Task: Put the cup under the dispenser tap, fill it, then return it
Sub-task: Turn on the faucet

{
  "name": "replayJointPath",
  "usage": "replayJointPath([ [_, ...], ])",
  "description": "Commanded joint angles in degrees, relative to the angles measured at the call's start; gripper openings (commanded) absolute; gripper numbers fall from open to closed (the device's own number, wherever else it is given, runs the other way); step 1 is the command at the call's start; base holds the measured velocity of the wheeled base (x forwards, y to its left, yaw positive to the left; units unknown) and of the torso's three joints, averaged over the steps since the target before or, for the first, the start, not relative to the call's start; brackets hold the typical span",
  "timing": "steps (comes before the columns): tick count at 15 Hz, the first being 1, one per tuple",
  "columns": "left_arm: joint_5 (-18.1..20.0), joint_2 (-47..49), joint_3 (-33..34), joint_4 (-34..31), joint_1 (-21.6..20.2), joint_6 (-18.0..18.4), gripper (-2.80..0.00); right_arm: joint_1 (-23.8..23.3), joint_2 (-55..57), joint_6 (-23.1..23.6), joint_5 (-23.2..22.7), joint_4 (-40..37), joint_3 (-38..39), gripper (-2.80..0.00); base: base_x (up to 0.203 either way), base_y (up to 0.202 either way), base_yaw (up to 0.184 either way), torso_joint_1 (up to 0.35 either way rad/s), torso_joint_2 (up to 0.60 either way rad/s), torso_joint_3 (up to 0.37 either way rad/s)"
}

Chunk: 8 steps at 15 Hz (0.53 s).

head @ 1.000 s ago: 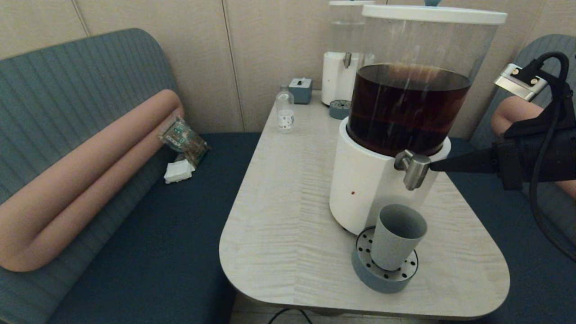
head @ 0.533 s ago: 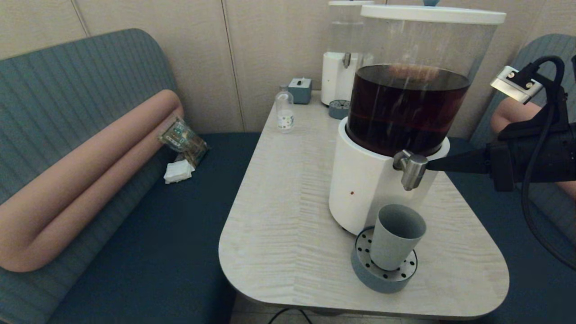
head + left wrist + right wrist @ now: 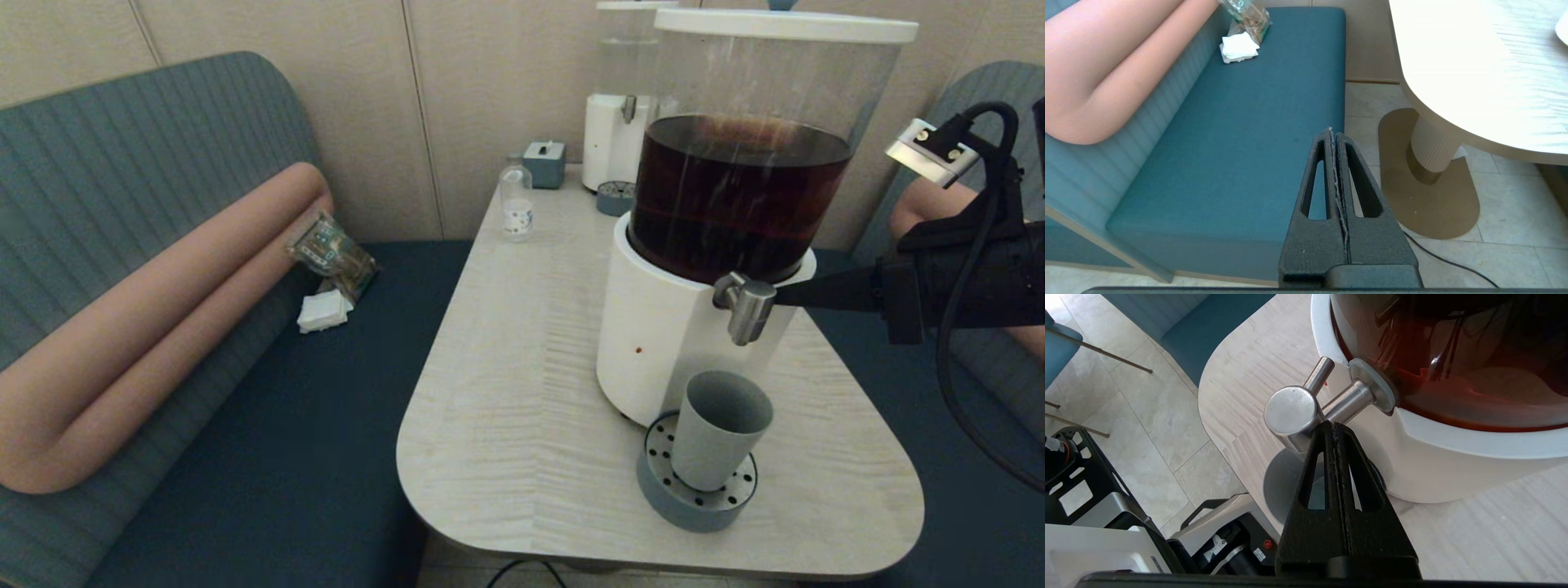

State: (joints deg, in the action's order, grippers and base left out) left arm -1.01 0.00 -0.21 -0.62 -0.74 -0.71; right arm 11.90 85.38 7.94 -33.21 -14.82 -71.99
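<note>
The grey-blue cup (image 3: 718,429) stands upright on the round drip tray (image 3: 663,498), directly below the dispenser tap (image 3: 747,309) of the large dispenser with dark brown liquid (image 3: 735,196). My right gripper (image 3: 782,298) reaches in from the right, shut and empty, its tip touching the tap's side. In the right wrist view its tip (image 3: 1334,425) rests against the steel tap (image 3: 1292,414), with the cup (image 3: 1284,482) beneath. No stream shows under the spout. My left gripper (image 3: 1334,132) hangs shut beside the table, over the bench seat edge.
A smaller clear-liquid dispenser (image 3: 624,114), its small drip tray (image 3: 614,198), a small bottle (image 3: 517,200) and a blue-grey box (image 3: 545,163) stand at the table's far end. A teal bench (image 3: 269,392) with a snack bag and napkins (image 3: 326,310) lies left.
My right arm has edged slightly left, keeping its shut tip against the tap. The cup has not moved.
</note>
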Motion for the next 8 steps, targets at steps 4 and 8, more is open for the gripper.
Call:
replayJointPath([
  [4,0.0,0.1,0.0,-0.1,0.0,0.0,-2.80,0.3,0.2,0.1,-0.4,1.4,1.0,-2.80,0.000,0.000,0.000,0.000,0.00,0.000],
  [8,0.0,0.1,0.0,0.0,0.0,-0.1,-2.80,1.1,0.2,0.1,-0.4,4.0,2.5,-2.80,0.000,0.000,0.000,0.000,0.00,0.000],
])
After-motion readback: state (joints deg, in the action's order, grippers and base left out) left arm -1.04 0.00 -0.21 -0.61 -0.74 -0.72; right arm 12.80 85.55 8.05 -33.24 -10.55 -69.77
